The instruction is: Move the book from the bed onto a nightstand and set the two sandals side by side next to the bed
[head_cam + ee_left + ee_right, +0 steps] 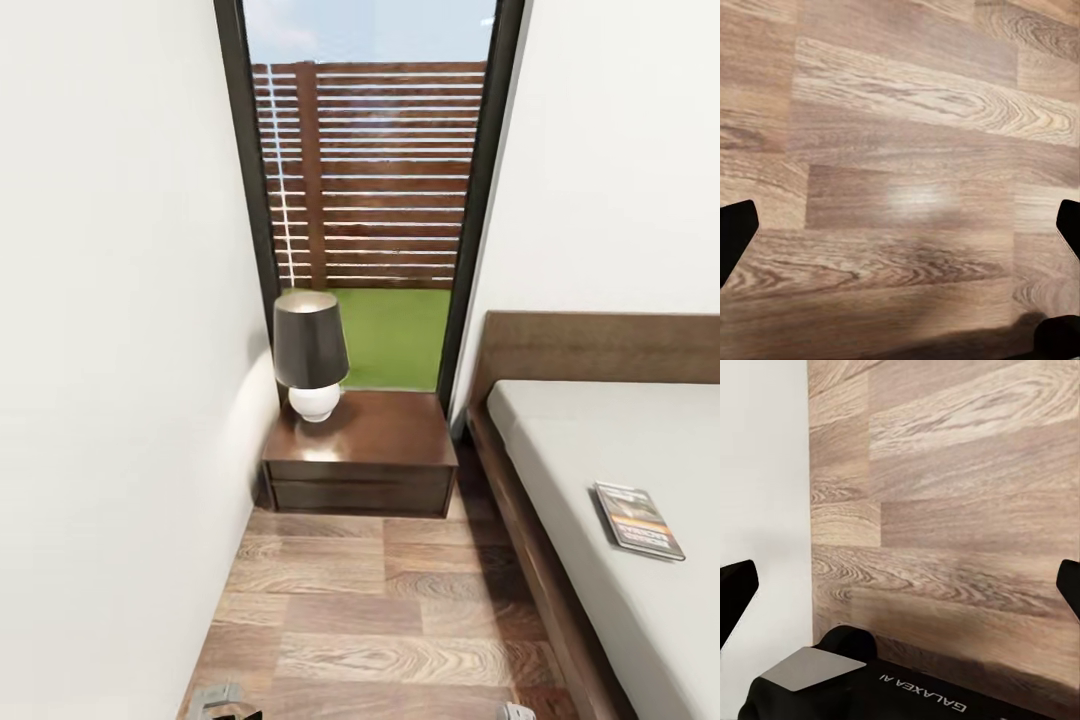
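Both sets of jaws are seen spread wide and empty in the wrist views, each aimed down at the floor [380, 620]. Farther on, the book [638, 519] lies flat on the bed [620, 450], near its edge; beyond, the nightstand [362, 455] is partly taken up by a lamp [310, 355]. In so narrow a gap, an arm could be knocked against the wall [110, 350] or lamp, and a thin book is easily pushed rather than gripped.
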